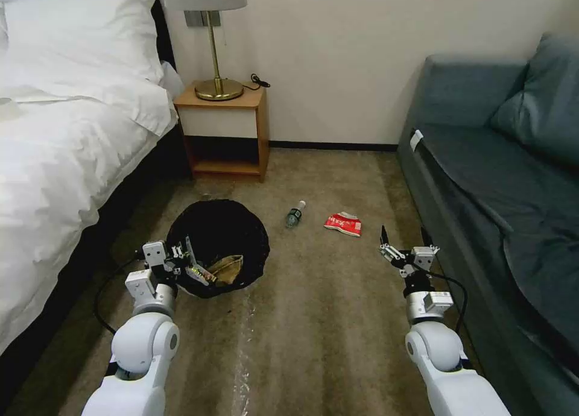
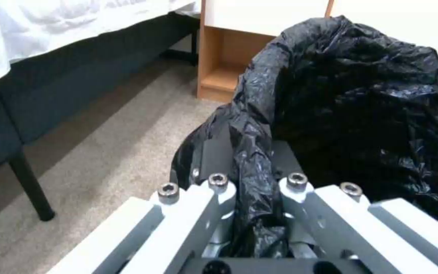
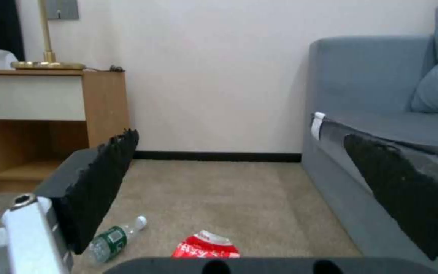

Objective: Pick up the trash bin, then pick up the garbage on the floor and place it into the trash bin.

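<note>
Black-lined trash bin (image 1: 218, 247) clamped by left pincer (image 1: 192, 265); right pincer (image 1: 405, 241) agape.

Soft, even room light fell everywhere; the carpet (image 1: 338, 319) showed faint sheen, and both wrist views looked slightly blurred.

No legible text — red-and-white packet (image 3: 206, 247) on the floor carries white characters, too small to read; bottle (image 3: 112, 238) to its left has a green label, print unreadable.
</note>
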